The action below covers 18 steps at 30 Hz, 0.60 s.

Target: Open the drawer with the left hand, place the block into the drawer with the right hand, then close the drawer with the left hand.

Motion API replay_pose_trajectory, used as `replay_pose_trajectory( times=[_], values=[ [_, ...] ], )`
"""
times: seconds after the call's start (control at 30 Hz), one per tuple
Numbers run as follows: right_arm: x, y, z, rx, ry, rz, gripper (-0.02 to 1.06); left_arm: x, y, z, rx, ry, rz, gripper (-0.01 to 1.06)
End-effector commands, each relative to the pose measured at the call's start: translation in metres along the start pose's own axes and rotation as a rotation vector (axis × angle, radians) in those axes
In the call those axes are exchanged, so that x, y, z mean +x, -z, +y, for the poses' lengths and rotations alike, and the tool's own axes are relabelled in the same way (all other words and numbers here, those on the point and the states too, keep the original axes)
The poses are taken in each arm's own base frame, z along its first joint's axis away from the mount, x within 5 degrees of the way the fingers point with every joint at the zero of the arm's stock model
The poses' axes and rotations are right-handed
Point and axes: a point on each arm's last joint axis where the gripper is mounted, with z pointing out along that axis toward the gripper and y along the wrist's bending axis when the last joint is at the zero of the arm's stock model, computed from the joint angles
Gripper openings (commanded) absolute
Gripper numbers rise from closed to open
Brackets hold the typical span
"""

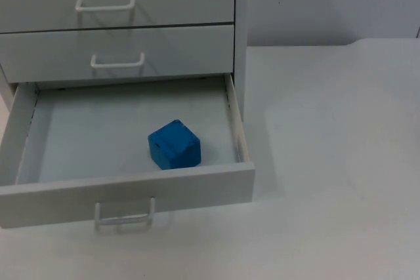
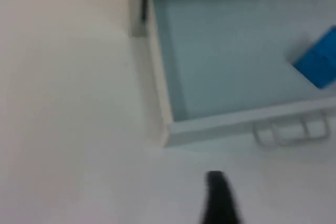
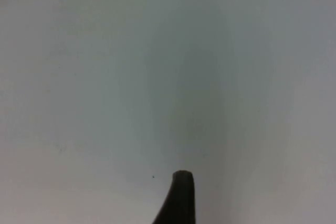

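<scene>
The cabinet (image 1: 239, 44) stands at the table's (image 1: 328, 162) left edge, its bottom drawer (image 1: 131, 195) pulled open. The blue block (image 1: 174, 143) lies inside, near the front wall. The handle (image 1: 125, 216) runs crosswise, ahead and to the right of the left gripper (image 2: 218, 198), the nearer one. The right gripper (image 3: 178, 198) waits over bare table. I cannot tell either's jaw state.

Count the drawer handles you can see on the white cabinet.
3: a white loop handle on the upper drawer, one on the middle drawer, one on the open bottom drawer; more may lie beyond view.

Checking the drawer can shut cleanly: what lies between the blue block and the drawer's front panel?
Nothing: in the left wrist view, bare drawer floor separates the blue block from the front panel.
</scene>
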Motion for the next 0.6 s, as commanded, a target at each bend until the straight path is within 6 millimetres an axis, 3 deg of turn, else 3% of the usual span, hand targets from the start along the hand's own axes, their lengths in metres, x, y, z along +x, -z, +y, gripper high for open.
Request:
replay_pose_trajectory(
  times=[0.0, 0.07, 0.1, 0.17, 0.33, 0.57],
  values=[
    [0.0, -0.001, 0.0, -0.001, 0.001, -0.006, 0.72, -0.009, -0.009, -0.003, 0.057, -0.001, 0.014, 0.42],
    [0.001, -0.001, 0.002, -0.015, -0.007, -0.005, 0.72, -0.02, -0.023, -0.009, 0.148, 0.016, 0.061, 0.1],
    [0.0, -0.001, 0.002, -0.02, -0.003, -0.006, 0.72, -0.027, -0.029, -0.011, 0.192, -0.01, 0.067, 0.0],
    [0.0, -0.001, 0.004, -0.038, 0.002, -0.007, 0.72, -0.045, -0.046, -0.017, 0.302, 0.011, 0.1, 0.0],
    [0.0, -0.001, 0.006, -0.058, -0.019, -0.008, 0.72, -0.067, -0.064, -0.028, 0.387, -0.079, 0.165, 0.0],
    [0.001, -0.001, 0.007, -0.072, -0.03, 0.003, 0.72, -0.076, -0.078, -0.067, 0.359, -0.292, 0.17, 0.0]
  ],
)
